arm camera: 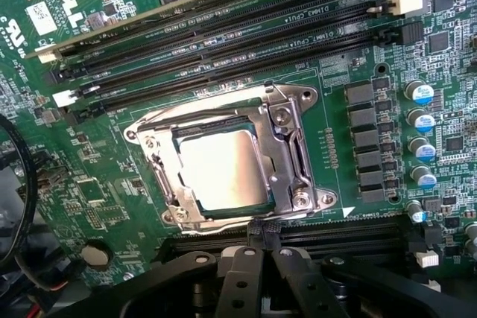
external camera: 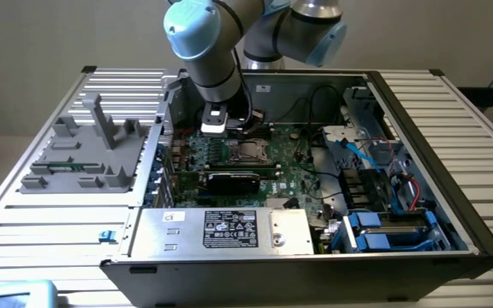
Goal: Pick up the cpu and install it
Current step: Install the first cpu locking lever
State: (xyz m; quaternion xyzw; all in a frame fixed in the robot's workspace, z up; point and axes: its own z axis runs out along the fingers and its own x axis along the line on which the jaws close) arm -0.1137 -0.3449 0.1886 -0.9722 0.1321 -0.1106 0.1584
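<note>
the cpu (arm camera: 222, 169) sat in its socket (arm camera: 287, 135) on the motherboard (arm camera: 112, 184). the tool (arm camera: 262, 237), fully closed and empty, hung just beside the socket.

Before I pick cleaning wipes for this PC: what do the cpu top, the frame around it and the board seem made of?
The cpu top looks like bare metal, smooth silver-grey with a bright glare. The socket frame seems stamped steel, shiny, with screw heads at its corners. The motherboard looks like green lacquered circuit board with white print; its memory slots appear to be black plastic.
</note>
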